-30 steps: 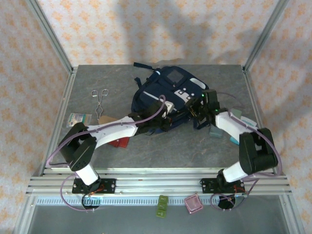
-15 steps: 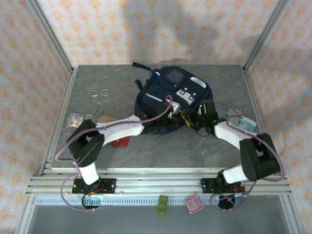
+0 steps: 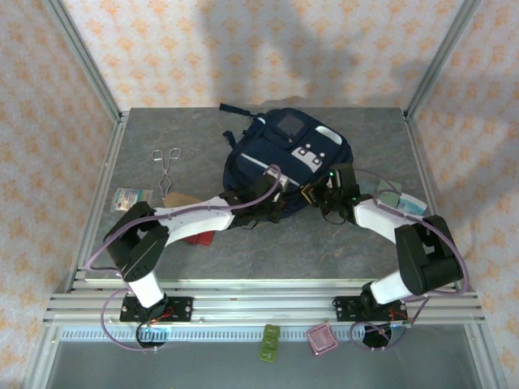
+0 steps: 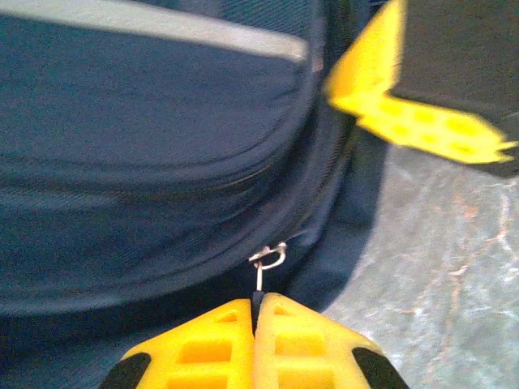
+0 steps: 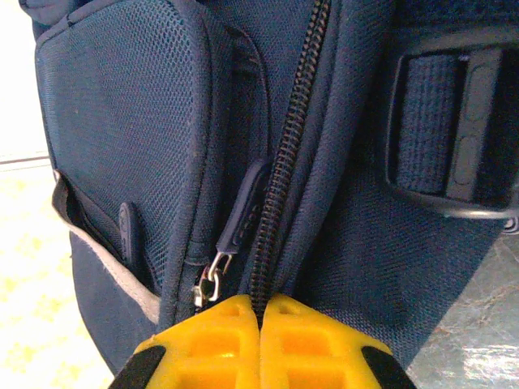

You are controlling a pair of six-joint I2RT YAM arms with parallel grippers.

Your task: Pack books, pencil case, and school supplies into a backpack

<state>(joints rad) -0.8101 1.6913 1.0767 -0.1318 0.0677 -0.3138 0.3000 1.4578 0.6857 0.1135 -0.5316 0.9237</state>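
Observation:
The navy backpack [image 3: 284, 150] lies at mid-table, grey panel up. My left gripper [image 3: 280, 201] is at its near edge, shut on the dark tab of a zipper pull [image 4: 268, 259] whose metal ring shows just above the yellow fingertips [image 4: 304, 332]. My right gripper [image 3: 311, 194] is close beside it, shut on the backpack's zipper seam [image 5: 284, 186]; another zipper pull [image 5: 235, 223] hangs free to the left of its jaws. The red square school supply [image 3: 198, 237] lies under my left arm. A tan-brown thing [image 3: 180, 199] is half hidden there; I cannot tell whether it is book or pencil case.
Metal forceps [image 3: 166, 162] and a small packet [image 3: 130, 196] lie at the left. Teal-grey blocks [image 3: 401, 199] sit by my right arm. A green item [image 3: 270, 340] and a pink one [image 3: 322, 339] rest below the front rail.
My right gripper moved down-left along the backpack's near side and shut on the zipper seam. The left gripper stayed shut on its pull; the backpack shifted slightly.

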